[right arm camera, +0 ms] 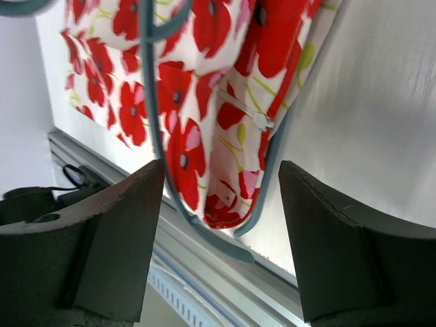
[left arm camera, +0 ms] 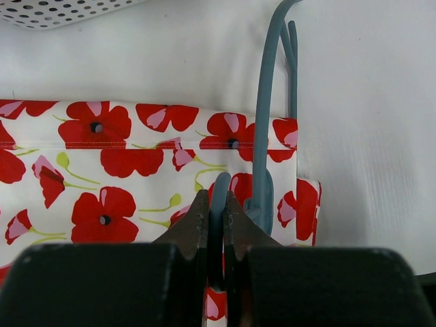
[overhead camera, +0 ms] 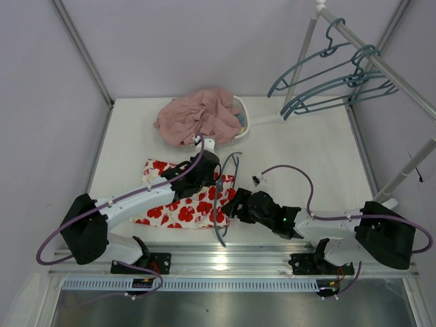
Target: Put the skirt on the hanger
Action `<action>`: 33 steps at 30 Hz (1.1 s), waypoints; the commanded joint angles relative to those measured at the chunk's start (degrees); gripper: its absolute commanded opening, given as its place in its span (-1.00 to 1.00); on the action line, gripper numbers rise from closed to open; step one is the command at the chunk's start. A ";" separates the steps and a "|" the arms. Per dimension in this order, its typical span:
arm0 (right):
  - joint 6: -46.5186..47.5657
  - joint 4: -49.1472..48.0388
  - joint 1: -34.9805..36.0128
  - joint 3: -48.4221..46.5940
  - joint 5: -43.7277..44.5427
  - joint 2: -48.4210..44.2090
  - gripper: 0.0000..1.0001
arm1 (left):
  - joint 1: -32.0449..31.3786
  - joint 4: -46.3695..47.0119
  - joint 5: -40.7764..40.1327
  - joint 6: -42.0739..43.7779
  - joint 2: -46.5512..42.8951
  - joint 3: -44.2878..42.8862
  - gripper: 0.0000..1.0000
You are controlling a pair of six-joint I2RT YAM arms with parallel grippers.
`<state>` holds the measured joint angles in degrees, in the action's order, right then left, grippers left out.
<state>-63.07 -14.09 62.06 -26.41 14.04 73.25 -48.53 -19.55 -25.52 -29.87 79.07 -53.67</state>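
The skirt (overhead camera: 170, 211), white with red poppies, lies flat on the table near the front. The teal-grey hanger (overhead camera: 217, 228) lies across its right edge. My left gripper (overhead camera: 216, 178) is shut on the hanger's hook; the left wrist view shows the fingers (left arm camera: 197, 221) pinching the hook, with the rest of the hanger (left arm camera: 262, 122) lying over the skirt (left arm camera: 122, 163). My right gripper (overhead camera: 228, 203) is open at the skirt's right corner. In the right wrist view (right arm camera: 221, 197), the skirt's corner (right arm camera: 204, 88) and a hanger arm (right arm camera: 146, 88) sit between the open jaws.
A white perforated basket (overhead camera: 243, 119) holding a dusty-pink garment (overhead camera: 197, 116) stands at the back; its rim shows in the left wrist view (left arm camera: 54, 10). Several more hangers (overhead camera: 334, 82) hang on a metal rail (overhead camera: 388, 68) at the back right. A metal rail (overhead camera: 225, 255) runs along the front edge.
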 commanded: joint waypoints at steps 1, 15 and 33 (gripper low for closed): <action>-2.49 -2.88 1.65 0.31 0.98 3.21 0.46 | 0.81 -3.12 -1.99 3.59 -0.49 0.23 -1.00; -1.53 -6.57 2.80 -4.17 3.89 11.12 0.24 | 0.81 -2.69 -1.64 3.59 -0.58 1.02 -0.99; 3.73 -1.83 3.06 -8.30 5.81 15.96 -1.00 | 1.42 -3.56 -3.13 3.85 -0.76 1.90 -1.00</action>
<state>-62.33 -17.65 64.77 -32.47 17.02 90.04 -47.83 -18.94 -26.50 -28.36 78.22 -53.56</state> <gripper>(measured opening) 0.020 0.077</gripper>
